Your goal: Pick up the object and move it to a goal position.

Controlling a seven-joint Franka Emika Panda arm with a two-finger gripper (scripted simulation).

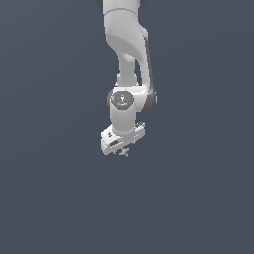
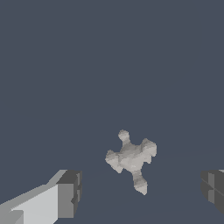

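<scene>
Wrist view: the tool (image 2: 142, 192) is spread wide, holding nothing; the object (image 2: 131, 157) lies between its fingers (image 2: 70, 192), untouched.

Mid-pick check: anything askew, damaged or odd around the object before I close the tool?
Nothing stands out. The object, a small pale spiky cross, looks whole and lies alone on the plain dark floor. The tool is open, with one finger on each side of the object and neither touching it.

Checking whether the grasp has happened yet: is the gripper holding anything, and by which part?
Nothing is held. The gripper is open, its fingers apart from the small spiky object on either side.
</scene>
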